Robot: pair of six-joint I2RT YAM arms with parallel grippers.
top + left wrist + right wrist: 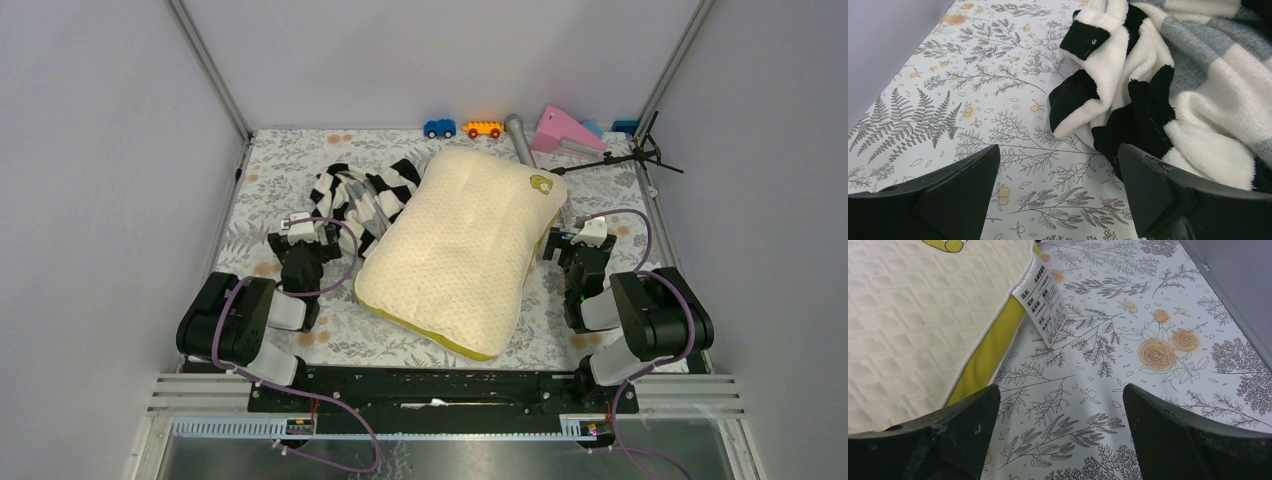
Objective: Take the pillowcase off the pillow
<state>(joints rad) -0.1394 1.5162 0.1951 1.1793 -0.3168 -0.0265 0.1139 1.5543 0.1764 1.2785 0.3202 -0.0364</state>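
Overall: the pillow (455,250) lies bare and the pillowcase (360,200) is fully off it.
Pillow: flat on the surface (270,160), set diagonally at mid-field, its logo (542,183) at the far right corner and the yellow side band showing along the near edge.
Pillowcase: crumpled in a heap at the far left, lying against the pillow's left edge; black and white stripes, folded over itself.
Left end effector (1058,170): fingers spread wide and low over the floral cloth, holding nothing. The heap's near edge lies just ahead; whether the right-hand finger touches the fabric I cannot tell.
Right end effector (1060,410): fingers spread wide, holding nothing, just beside the pillow's right edge, with bare cloth between the fingers.
Care label (1044,302): white, printed, hanging off the pillow's right side band onto the surface.
Far edge of surface: a blue toy car (439,128), an orange toy car (483,129), a grey cylinder (520,138), a pink wedge (565,130) and a black stand (640,155), all apart from both arms.
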